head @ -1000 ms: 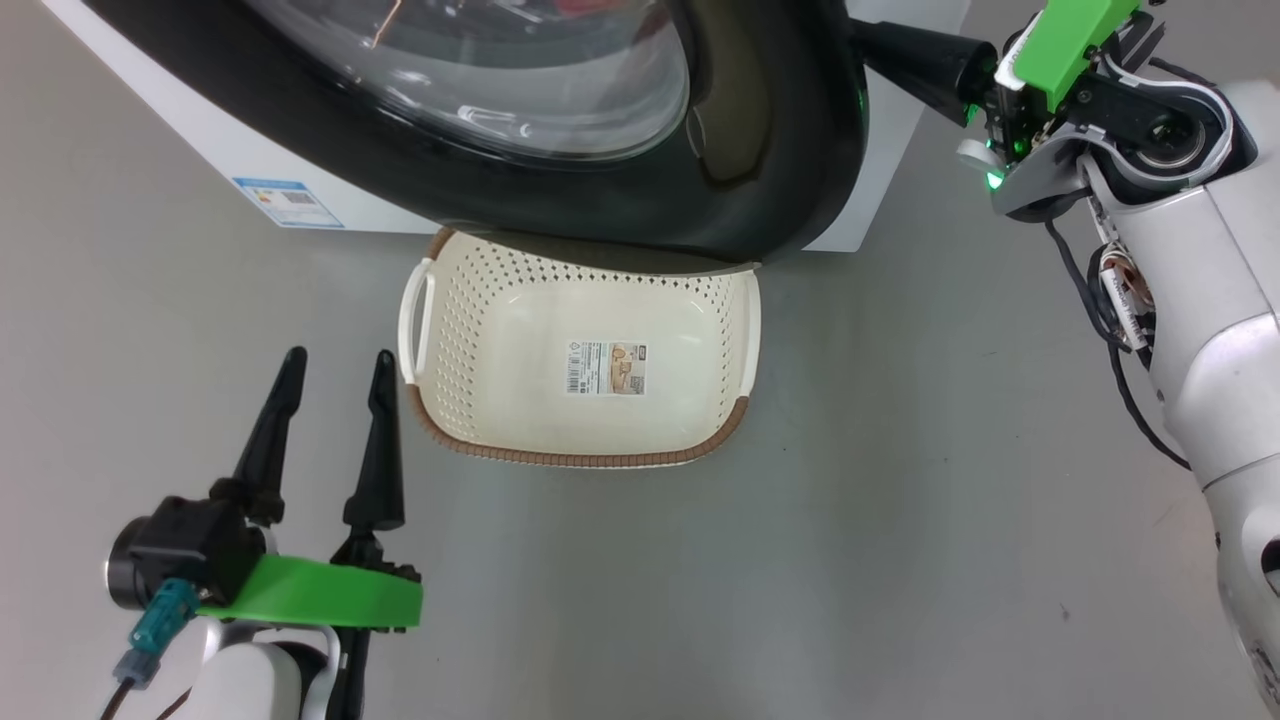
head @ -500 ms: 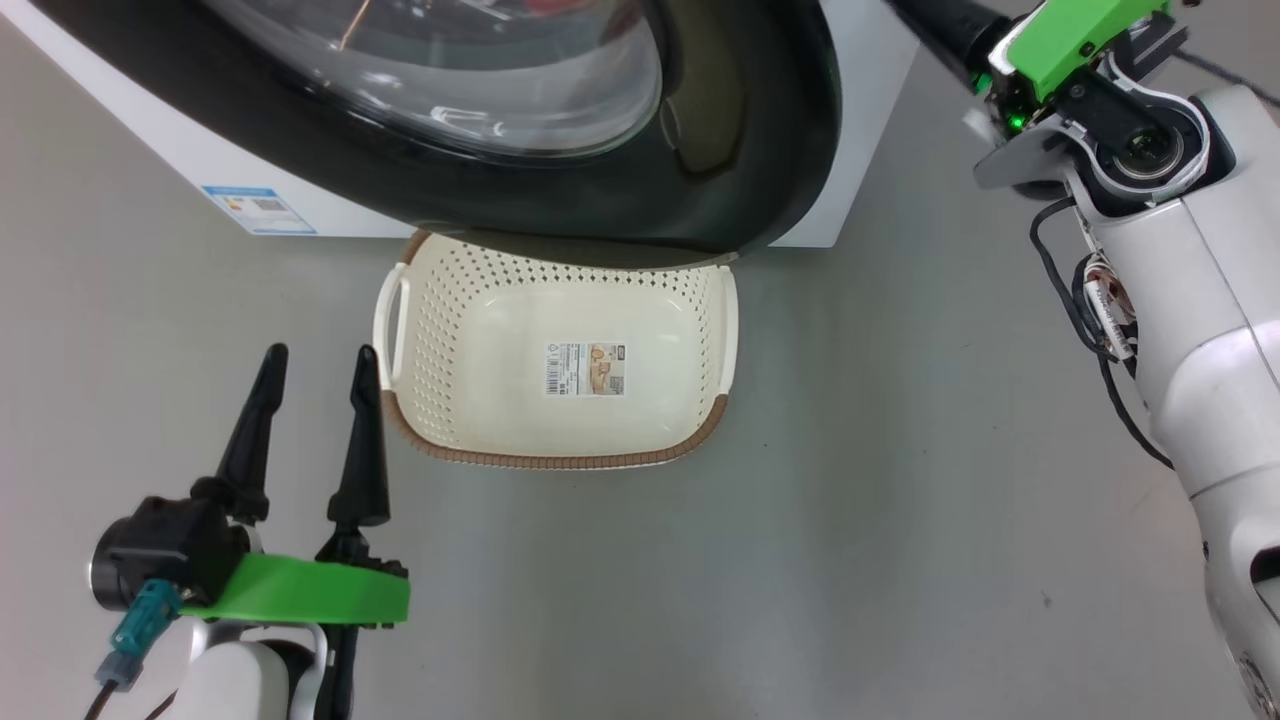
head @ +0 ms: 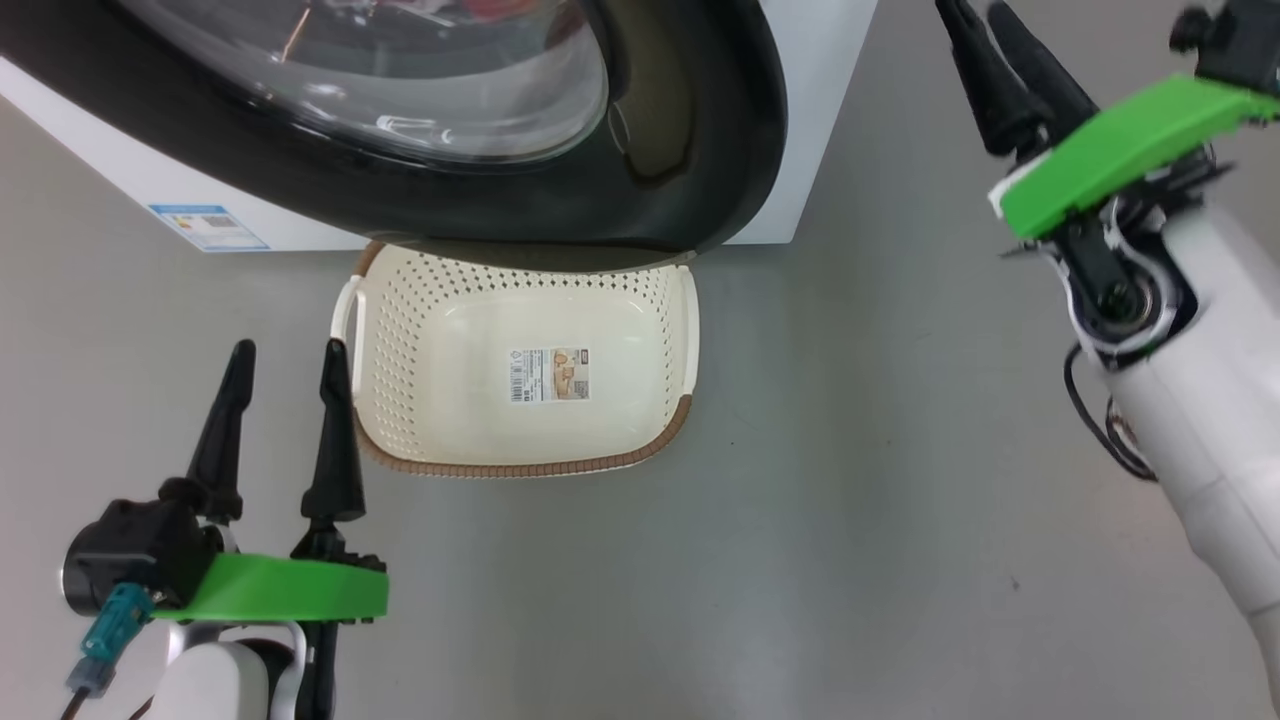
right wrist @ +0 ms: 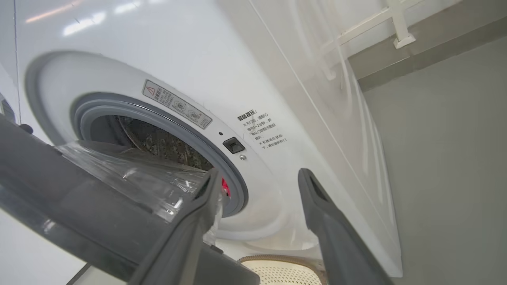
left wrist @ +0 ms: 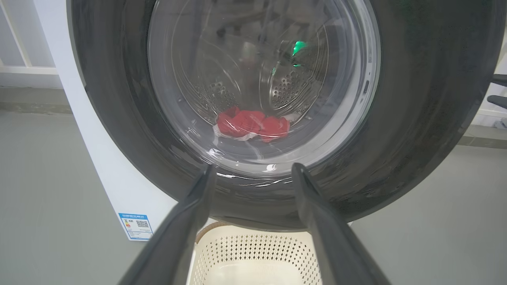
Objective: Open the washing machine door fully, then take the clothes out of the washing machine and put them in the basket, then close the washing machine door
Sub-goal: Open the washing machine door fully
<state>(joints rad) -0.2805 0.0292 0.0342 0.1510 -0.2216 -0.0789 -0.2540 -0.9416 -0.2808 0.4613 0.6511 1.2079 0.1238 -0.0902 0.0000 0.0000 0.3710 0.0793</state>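
The washing machine [head: 820,100] stands at the top with its door [head: 700,150] swung partly out over the basket [head: 400,400]. Through the glass of the washing machine door [left wrist: 416,118], the red clothes [left wrist: 253,124] lie low in the steel drum. A gap separates the door [right wrist: 59,198] from the grey rubber ring [right wrist: 158,118] in the right wrist view, with a sliver of red cloth [right wrist: 225,187] in it. My right gripper [head: 972,12] is open, off the door's free edge, holding nothing. My left gripper [head: 288,348] stands open left of the basket, empty.
Grey floor [head: 900,450] stretches right of and in front of the basket. A blue label [head: 210,228] marks the machine's lower front. White railing and a skirting strip [right wrist: 396,23] run along the wall beside the machine.
My right gripper has opened and come away from the door's edge, swinging to the right. The head camera has turned, so the whole scene sits further left.
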